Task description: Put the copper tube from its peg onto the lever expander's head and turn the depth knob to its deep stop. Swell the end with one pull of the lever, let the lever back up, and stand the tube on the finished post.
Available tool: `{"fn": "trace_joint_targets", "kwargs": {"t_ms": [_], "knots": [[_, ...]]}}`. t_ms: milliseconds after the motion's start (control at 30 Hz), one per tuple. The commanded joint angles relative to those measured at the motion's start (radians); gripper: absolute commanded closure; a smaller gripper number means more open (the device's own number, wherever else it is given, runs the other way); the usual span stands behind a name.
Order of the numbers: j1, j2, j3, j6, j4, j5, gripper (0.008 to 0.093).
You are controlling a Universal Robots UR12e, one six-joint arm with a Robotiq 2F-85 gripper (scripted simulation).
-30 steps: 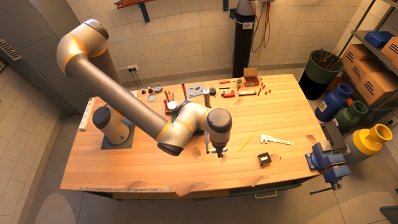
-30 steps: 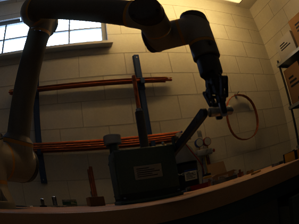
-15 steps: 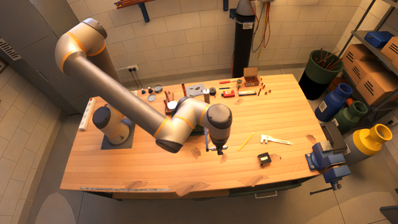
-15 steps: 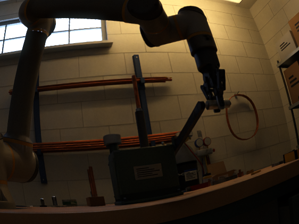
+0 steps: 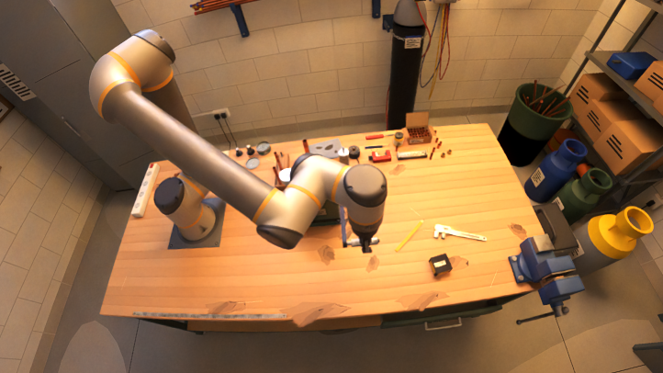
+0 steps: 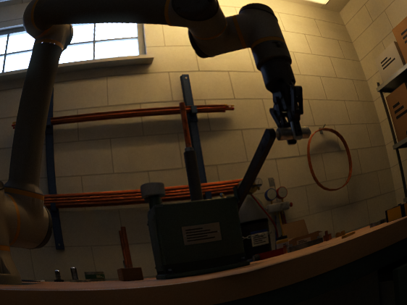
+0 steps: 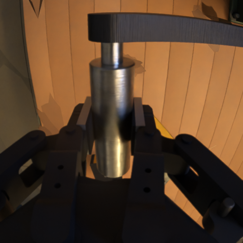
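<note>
In the middle of the bench stands the green lever expander [image 6: 197,234], with the copper tube [image 6: 185,125] upright on its head and the round depth knob [image 6: 152,190] at its left top corner. Its dark lever arm [image 6: 255,167] slopes up to the right and ends in a steel cylindrical handle [image 6: 292,133] [image 7: 111,113]. Copper tubes in a block [image 6: 126,256] stand left of the expander. My gripper [image 6: 289,133] [image 7: 112,120] [image 5: 366,242] hangs from above at the lever's raised end, closed around the lever handle.
The bench's front edge runs close below the expander. On the bench top to the right lie a yellow pencil [image 5: 409,235], a white caliper [image 5: 459,233] and a small black tape [image 5: 440,265]. A blue vise [image 5: 545,271] sits at the right corner.
</note>
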Motion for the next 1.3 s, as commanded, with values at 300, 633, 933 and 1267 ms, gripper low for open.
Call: {"fn": "trace_joint_targets", "kwargs": {"t_ms": [300, 633, 933, 1267], "knots": [[0.001, -0.001, -0.002, 0.001, 0.002, 0.0, 0.0934], [0.001, -0.001, -0.002, 0.001, 0.002, 0.0, 0.0744], [0.001, -0.001, -0.002, 0.001, 0.002, 0.0, 0.0564], [0.001, -0.001, -0.002, 0.001, 0.002, 0.0, 0.0484]]}}
